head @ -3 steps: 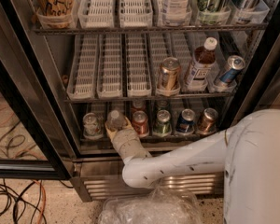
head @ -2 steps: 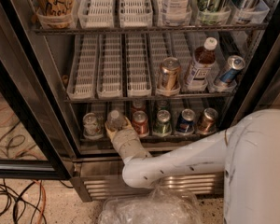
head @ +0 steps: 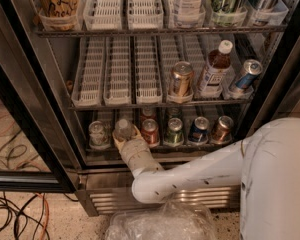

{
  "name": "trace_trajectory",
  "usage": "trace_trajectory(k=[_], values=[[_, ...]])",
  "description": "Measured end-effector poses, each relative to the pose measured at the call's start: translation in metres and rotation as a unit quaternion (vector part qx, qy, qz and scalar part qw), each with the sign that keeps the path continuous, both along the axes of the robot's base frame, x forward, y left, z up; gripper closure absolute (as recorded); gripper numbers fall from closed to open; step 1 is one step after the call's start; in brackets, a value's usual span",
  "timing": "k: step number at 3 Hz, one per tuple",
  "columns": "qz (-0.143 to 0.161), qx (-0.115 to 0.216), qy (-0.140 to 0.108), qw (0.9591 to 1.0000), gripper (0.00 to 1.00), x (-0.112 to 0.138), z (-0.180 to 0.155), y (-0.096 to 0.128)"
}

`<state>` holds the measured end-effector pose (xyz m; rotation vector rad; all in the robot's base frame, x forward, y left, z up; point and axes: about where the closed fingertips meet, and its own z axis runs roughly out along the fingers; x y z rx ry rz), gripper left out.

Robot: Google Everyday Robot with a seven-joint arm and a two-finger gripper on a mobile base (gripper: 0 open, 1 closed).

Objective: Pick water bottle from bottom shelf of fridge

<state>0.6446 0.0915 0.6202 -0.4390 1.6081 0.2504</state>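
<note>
Grasp stage: the gripper (head: 125,134) is at the water bottle (head: 123,127) on the bottom shelf (head: 200,146) of the fridge (head: 21,109).

The arm reaches in from the lower right. The jaws sit on either side of the water bottle and appear closed to its width, holding it in the second lane from the left, between a silvery-topped can and a red can (head: 150,132). Judged from this, the next move is a straight pull towards the near side, keeping the bottle upright and clear of both neighbours and the rack above. Dark script runs across the orange can at top left but cannot be read. The can and bottle labels are also unreadable.
</note>
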Motion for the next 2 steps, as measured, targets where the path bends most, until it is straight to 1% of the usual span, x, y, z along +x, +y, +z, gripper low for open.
trace_trajectory(k=[2], values=[[0.001, -0.005, -0.026, 0.9996, 1.0, -0.003, 0.016, 0.001]])
